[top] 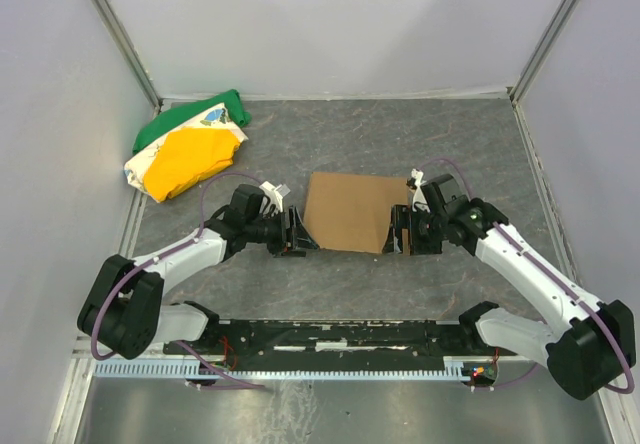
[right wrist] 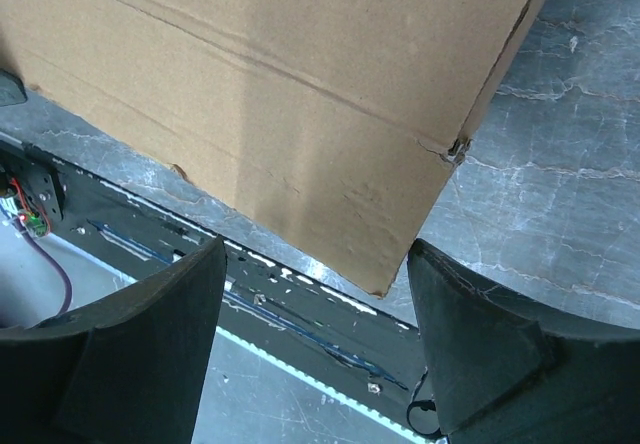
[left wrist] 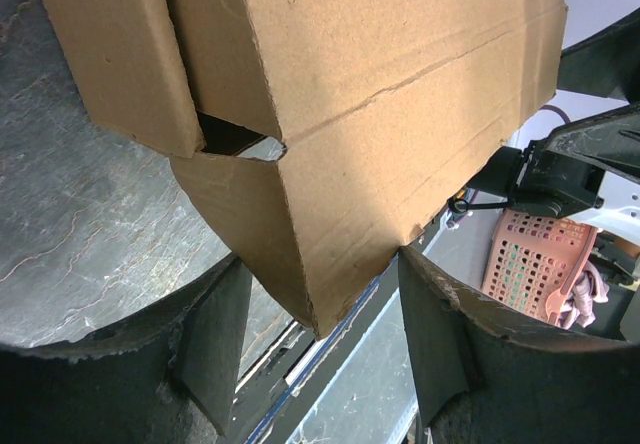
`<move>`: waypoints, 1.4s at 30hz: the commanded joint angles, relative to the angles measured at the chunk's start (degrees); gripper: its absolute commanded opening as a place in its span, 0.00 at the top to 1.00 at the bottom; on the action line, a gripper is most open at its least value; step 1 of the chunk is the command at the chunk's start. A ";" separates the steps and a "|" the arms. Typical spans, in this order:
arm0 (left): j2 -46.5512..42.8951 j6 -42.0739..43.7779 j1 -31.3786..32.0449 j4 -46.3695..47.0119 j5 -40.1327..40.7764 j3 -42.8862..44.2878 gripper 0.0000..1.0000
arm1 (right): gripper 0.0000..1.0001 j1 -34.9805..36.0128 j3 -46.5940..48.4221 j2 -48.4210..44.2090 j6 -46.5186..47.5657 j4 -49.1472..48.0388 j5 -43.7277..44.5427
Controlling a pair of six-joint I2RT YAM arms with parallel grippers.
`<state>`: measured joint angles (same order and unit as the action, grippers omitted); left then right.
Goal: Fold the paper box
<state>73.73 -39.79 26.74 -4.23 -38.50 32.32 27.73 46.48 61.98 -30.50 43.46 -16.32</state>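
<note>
Box (top: 348,211) sits between left end effector (top: 296,232) and right end effector (top: 399,232), the left part shut on it and the right unclenched, apparently bracing it for folding.

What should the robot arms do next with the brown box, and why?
Probably also close the right gripper on the paper box. The left is part shut on one end and the right sits open at the other, and each wrist view shows a cardboard corner poking between the jaws, pinched only in the left. A firm grip would let them start folding.
</note>
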 commanded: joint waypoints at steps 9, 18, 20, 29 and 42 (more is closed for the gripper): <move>-1.49 1.14 0.06 0.57 -1.84 2.99 0.33 | 0.19 0.27 6.41 -0.50 0.79 1.18 -1.10; -0.31 1.91 0.02 -0.11 -1.65 3.07 0.33 | 0.19 0.28 5.53 -0.74 3.74 4.50 3.31; -0.17 1.98 0.05 -0.11 -1.56 2.94 0.33 | 0.19 0.31 5.31 -1.35 4.56 5.49 4.08; 0.10 2.05 0.02 -0.30 -1.53 3.37 0.33 | 0.18 0.27 3.09 -0.92 5.68 5.21 3.16; -1.27 0.34 0.04 0.64 -0.86 3.89 0.33 | 0.21 0.28 -1.08 -14.69 1.89 1.47 13.17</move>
<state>73.78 -39.77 26.74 -4.64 -38.70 33.56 27.75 48.38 56.34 -25.87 48.64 -10.85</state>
